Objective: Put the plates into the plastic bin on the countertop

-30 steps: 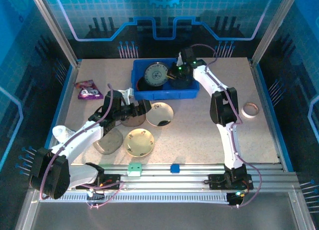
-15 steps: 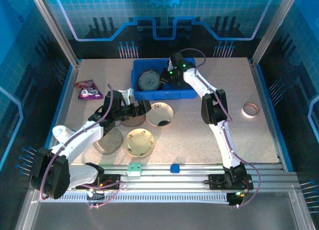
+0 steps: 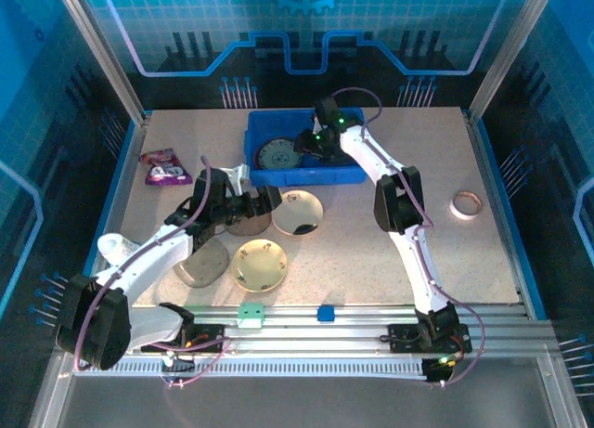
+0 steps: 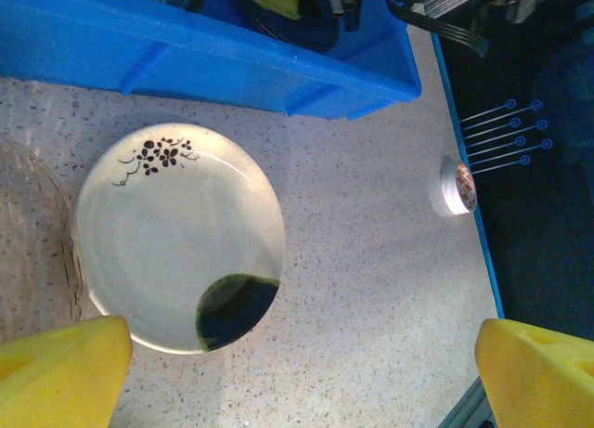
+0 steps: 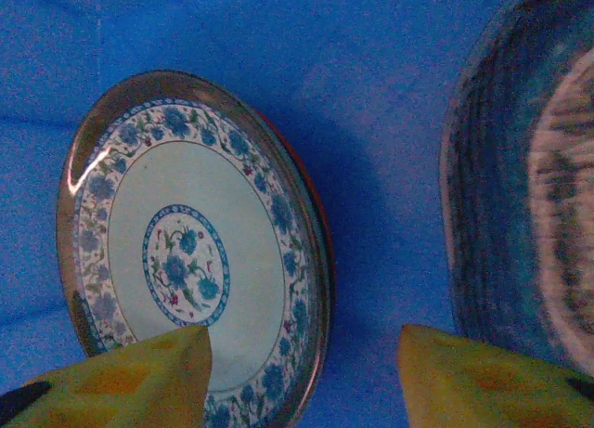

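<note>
Countertop [image 3: 371, 252]: flat beige speckled top with blue edging. I work from its near edge outward.
Nearest plates: a round cream dish [image 3: 260, 265] with faint small marks lies just beside a smoky grey plate [image 3: 202, 263], which is translucent and partly under my left arm.
Left gripper [image 3: 264, 198] [image 4: 297, 372]: I have it hovering well above the middle group. Its blunt yellow fingers [image 4: 60, 368] are spread wide and grip nothing.
Under the left gripper: a glossy cream floral plate [image 3: 297, 213] [image 4: 176, 233] with a black flower sprig near one rim and a dark patch at the opposite rim. A brownish translucent plate [image 3: 249, 226] [image 4: 23, 252] with a finely textured surface touches or overlaps its edge.
Off to the sides: a crinkled purple snack packet [image 3: 165, 166] far left, and a small tape ring [image 3: 466, 204] [image 4: 455, 187] far right, well apart from the plates.
Plastic bin [image 3: 306, 177] [image 4: 186, 57] [image 5: 278, 38]: a shallow bright-blue rectangular tub with a rim, standing just beyond the floral plate.
Right gripper [image 3: 311, 145] [image 5: 302, 372]: reaching down inside the bin, its yellow fingers stand apart and pinch nothing.
In the bin: a blue-green patterned plate [image 3: 277, 154] [image 5: 186, 252] with a shiny rim and a flower medallion lies tilted, with a thin orange-red edge showing beneath it. Beside it is a dark-rimmed plate [image 5: 520, 187], ribbed and blurred.
</note>
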